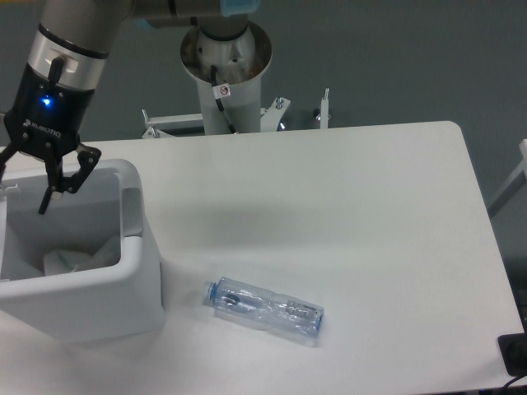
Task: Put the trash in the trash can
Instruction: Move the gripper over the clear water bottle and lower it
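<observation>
The trash can (138, 251) is a large white bin at the table's left edge. A crumpled white wrapper (78, 257) lies inside it on the bottom. My gripper (23, 196) hangs over the bin's opening, open, with nothing between its fingers; one finger (46, 196) shows and the other is cut off by the left frame edge. A crushed clear plastic bottle (263, 306) with a bluish cap end lies on its side on the table, to the right of the bin and apart from it.
The arm's round base (224, 58) stands behind the table's back edge with metal brackets (280, 111) beside it. A dark object (514, 352) sits at the table's front right corner.
</observation>
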Robot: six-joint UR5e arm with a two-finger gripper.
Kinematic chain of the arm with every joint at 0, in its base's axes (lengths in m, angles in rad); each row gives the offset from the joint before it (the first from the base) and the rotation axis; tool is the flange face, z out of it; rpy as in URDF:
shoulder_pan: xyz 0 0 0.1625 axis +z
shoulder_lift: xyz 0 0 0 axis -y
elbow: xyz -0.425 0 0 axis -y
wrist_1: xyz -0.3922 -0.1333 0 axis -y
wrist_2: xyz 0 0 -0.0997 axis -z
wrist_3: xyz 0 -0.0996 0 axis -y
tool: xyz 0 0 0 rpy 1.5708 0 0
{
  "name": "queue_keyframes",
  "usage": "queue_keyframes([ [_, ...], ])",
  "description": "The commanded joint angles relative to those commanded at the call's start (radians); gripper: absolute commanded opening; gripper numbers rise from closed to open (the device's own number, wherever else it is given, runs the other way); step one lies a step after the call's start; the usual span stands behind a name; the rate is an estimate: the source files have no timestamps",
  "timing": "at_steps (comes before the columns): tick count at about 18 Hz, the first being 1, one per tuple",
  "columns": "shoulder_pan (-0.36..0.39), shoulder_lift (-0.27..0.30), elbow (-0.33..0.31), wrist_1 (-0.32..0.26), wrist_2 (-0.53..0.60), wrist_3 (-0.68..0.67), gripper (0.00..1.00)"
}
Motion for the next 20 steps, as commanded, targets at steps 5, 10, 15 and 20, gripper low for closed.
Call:
queue_keyframes([
  [5, 0.154, 0.002, -0.002, 0.000, 0.172, -0.174, 1.00],
  [10, 0.296, -0.061, -0.006, -0.002, 0.224, -0.273, 1.00],
  [15, 0.336, -0.193, -0.025, -0.002, 0.341, -0.285, 1.00],
  [20, 0.348, -0.307, -0.015, -0.002, 0.351, -0.319, 1.00],
])
